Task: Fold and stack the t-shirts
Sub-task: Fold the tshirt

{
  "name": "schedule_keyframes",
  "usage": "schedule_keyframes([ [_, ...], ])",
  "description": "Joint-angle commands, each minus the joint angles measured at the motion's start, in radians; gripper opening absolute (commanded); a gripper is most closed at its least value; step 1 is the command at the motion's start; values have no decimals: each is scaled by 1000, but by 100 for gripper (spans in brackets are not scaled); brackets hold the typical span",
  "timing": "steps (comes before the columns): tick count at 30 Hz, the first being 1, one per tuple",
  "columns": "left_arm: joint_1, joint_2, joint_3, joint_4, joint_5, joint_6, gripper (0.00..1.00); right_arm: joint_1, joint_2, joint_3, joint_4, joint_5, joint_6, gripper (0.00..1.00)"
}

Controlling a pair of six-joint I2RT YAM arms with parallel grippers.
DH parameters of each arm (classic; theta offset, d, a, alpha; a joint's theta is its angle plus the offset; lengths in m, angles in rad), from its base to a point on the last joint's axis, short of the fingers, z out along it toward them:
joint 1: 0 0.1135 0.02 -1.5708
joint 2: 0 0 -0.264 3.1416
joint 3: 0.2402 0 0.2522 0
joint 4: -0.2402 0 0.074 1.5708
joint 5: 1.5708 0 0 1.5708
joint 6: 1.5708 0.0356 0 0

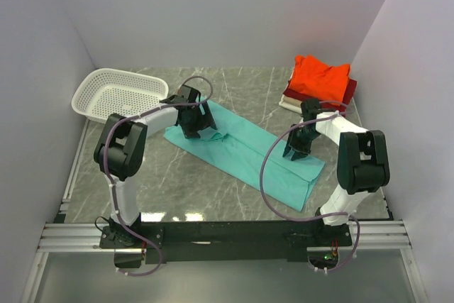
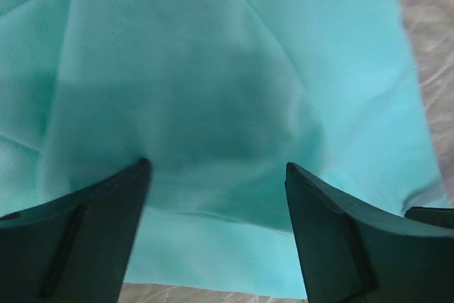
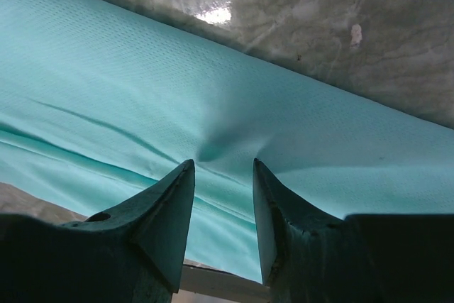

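A teal t-shirt (image 1: 248, 152), folded into a long strip, lies diagonally across the marble table. My left gripper (image 1: 194, 123) hovers over its far left end. In the left wrist view this gripper (image 2: 216, 168) is open, its jaws wide apart, with teal cloth (image 2: 234, 69) below and nothing between them. My right gripper (image 1: 298, 148) is at the strip's right edge. In the right wrist view this gripper (image 3: 222, 164) is open with a narrower gap, its tips pressing into the teal cloth (image 3: 142, 90), which puckers there. A stack of folded orange-red, dark red and cream t-shirts (image 1: 320, 77) sits at the back right.
A white mesh basket (image 1: 117, 94) stands at the back left. Grey walls close in on three sides. Bare marble (image 1: 191, 189) shows in front of the shirt, and the black mounting rail (image 1: 227, 232) runs along the near edge.
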Motion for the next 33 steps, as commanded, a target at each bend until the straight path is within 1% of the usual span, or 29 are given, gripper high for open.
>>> schedule_keyframes([
  [1,2,20,-9,58,34,-36,85,9,12,-6,40,-25,-6,45],
  [7,17,143,81,-11,5,41,86,23,50,-20,29,-10,8,45],
  [13,43,261,222,-62,-10,101,86,38,79,-29,12,-16,33,45],
  [16,45,339,392,-116,-10,154,86,66,93,-26,5,-19,45,45],
  [19,51,425,505,-171,-19,186,86,92,102,-30,12,-39,71,45],
  [20,54,468,576,-188,-19,191,86,100,102,-30,14,-48,86,45],
  [23,69,532,693,-220,-10,196,86,141,102,-23,12,-63,108,45],
  [26,88,575,769,-223,16,188,86,186,102,-14,15,-75,131,45],
  [33,115,601,773,-111,129,161,85,293,125,31,34,-115,192,45],
])
